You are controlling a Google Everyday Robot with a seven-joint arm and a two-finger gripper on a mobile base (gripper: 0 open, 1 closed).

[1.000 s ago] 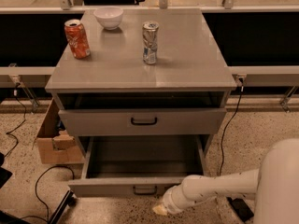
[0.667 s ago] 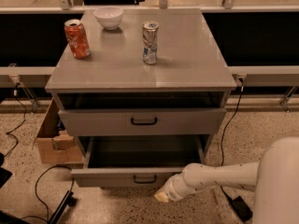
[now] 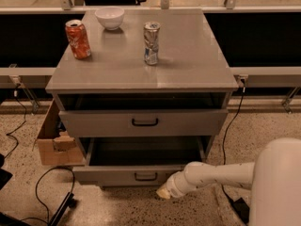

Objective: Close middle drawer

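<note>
Grey flat-fronted middle drawer (image 3: 113,175) with small black bar handle stands partway out of the cabinet, white arm's gripper (image 3: 164,192) low against its front right, grip state can't tell.

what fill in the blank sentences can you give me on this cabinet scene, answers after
1. The gripper is at the front of the middle drawer, to the ____ of its black handle in the image.
2. The middle drawer stands ____, its grey inside showing.
3. The cabinet top holds a red can, a silver can and a white ____.
Missing words: right; open; bowl.
</note>
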